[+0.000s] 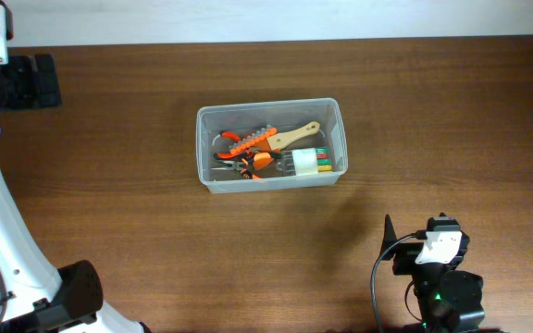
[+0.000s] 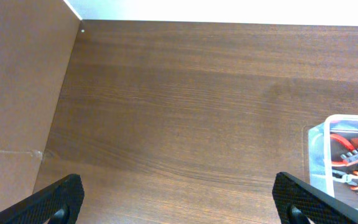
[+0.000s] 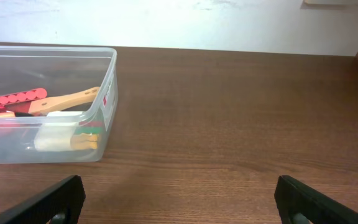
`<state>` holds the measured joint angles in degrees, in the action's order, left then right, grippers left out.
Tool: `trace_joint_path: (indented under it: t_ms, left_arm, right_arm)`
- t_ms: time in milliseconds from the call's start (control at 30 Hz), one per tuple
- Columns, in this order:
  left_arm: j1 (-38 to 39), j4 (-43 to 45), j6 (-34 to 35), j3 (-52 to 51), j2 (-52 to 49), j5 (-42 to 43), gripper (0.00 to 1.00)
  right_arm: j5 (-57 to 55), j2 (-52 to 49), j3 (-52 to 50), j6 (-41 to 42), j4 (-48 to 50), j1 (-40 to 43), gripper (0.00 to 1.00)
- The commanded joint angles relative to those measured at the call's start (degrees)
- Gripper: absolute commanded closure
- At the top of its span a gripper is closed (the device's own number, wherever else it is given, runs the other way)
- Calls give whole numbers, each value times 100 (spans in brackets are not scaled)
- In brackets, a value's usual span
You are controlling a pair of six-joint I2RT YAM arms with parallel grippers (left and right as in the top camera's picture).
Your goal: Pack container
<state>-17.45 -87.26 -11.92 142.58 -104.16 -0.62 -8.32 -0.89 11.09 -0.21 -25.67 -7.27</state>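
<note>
The container [image 1: 205, 148] is a clear plastic tub in the middle of the table. It holds an orange toothed tool [image 1: 251, 141], a wooden-handled tool [image 1: 296, 136], orange-handled pliers [image 1: 253, 165] and a white pack with coloured ends [image 1: 311, 162]. The container's corner shows at the lower right of the left wrist view [image 2: 319, 140] and at the left of the right wrist view [image 3: 107, 93]. My left gripper [image 2: 178, 186] is open and empty, far left of the tub. My right gripper [image 3: 180, 186] is open and empty over bare wood, in front of the tub and to its right.
The table is dark brown wood [image 1: 452, 120]. A brown panel [image 2: 17, 93] stands along the table's left side. A white wall [image 3: 197, 25] runs behind the far edge. The right arm's body [image 1: 442, 277] sits at the front edge.
</note>
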Motion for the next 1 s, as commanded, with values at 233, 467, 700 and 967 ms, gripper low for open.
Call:
trace_joint_path:
  t_ms: [233, 467, 700, 967]
  left_arm:
    - [-24, -4, 76, 11, 46, 46, 1]
    - [-24, -4, 76, 11, 46, 46, 1]
    - [-24, -4, 76, 11, 46, 46, 1]
    - [63, 0, 76, -155, 256, 46, 1]
  right_arm:
    - [-142, 70, -378, 26, 7, 28, 2]
    - [-140, 59, -378, 26, 22, 26, 2]
    - [-140, 59, -378, 26, 22, 26, 2]
    - [-140, 59, -378, 26, 22, 26, 2]
